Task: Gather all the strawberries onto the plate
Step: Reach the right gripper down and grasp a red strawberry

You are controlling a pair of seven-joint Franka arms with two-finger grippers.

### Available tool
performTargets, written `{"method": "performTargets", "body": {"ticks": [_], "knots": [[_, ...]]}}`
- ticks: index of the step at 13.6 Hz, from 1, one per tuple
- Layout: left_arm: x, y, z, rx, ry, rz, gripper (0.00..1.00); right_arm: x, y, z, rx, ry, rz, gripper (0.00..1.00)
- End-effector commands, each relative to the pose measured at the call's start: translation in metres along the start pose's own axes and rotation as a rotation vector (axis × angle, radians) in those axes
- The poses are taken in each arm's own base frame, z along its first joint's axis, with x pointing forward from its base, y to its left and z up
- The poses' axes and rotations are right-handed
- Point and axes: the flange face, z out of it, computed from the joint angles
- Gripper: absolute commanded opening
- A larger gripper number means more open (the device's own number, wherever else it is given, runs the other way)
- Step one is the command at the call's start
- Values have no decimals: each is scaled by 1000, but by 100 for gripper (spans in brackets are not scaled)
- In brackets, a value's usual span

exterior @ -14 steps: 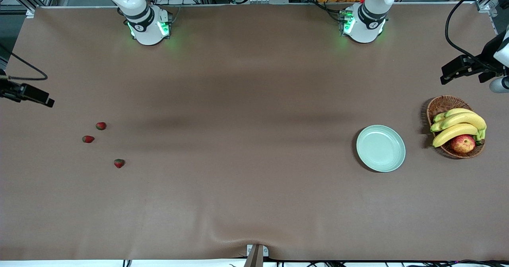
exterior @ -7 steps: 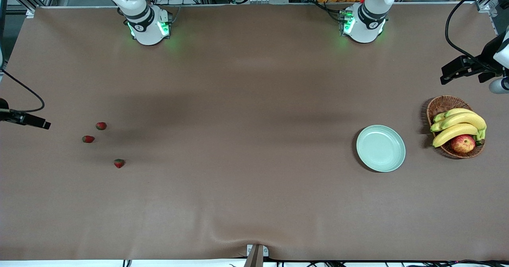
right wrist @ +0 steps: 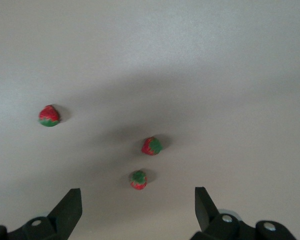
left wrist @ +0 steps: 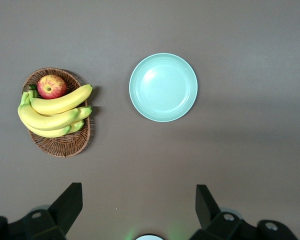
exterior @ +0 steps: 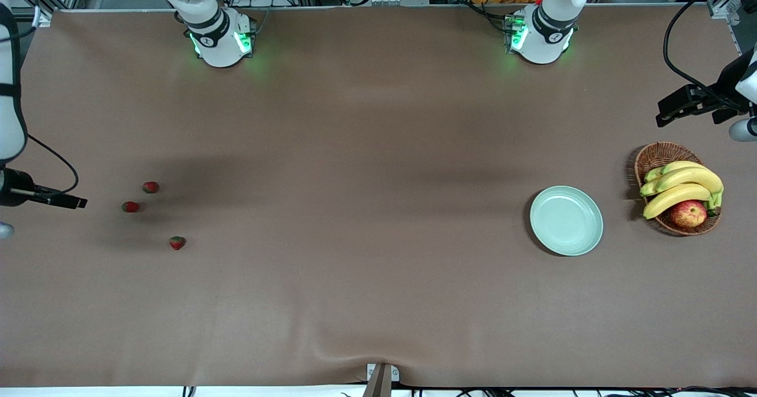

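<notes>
Right wrist view gives us the right gripper (right wrist: pixel 135 212) with its jaws spread wide and nothing between them, touching nothing, hanging over bare table at the right arm's end, just off the three strawberries. We see the left gripper (left wrist: pixel 139 210) equally wide apart and empty in its own wrist view, up in the air over the left arm's end of the table, with the basket (left wrist: pixel 65 145) and plate (left wrist: pixel 163 87) below it.

All three strawberries lie on the table, apart from one another, well away from the plate (exterior: pixel 566 220). We count one berry (exterior: pixel 151 187) farthest from the front camera, a second (exterior: pixel 130 207) just beside it and a little nearer, and a third (exterior: pixel 177 242) nearest of the three. Their long axes lie flat on the table; in the right wrist view the green caps face different ways, though we cannot tell the headings exactly.

Our plate sits flat and upright, holding nothing, near the basket (exterior: pixel 662 154) of bananas (exterior: pixel 680 187) and an apple (exterior: pixel 688 213).
</notes>
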Motion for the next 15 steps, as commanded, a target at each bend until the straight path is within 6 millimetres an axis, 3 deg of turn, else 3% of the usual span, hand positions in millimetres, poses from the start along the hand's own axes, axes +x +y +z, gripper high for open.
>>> {"method": "performTargets", "body": {"ticks": [1,2,4,9,12,15], "knots": [[-1,-1,-2,8,1,-5,100,11,9,23,14,6,-17,100],[-1,-1,-2,8,1,-5,100,15,22,37,16,9,-6,100],[-1,-1,-3,8,3,-5,100,20,28,61,21,-8,-8,100],[-1,-1,-2,8,3,-5,100,21,18,111,27,-59,-13,95],[0,-1,-1,8,1,-5,100,11,7,137,24,-60,-24,94],[0,-1,-2,6,2,-6,100,-1,3,167,17,-37,-28,87]]}}
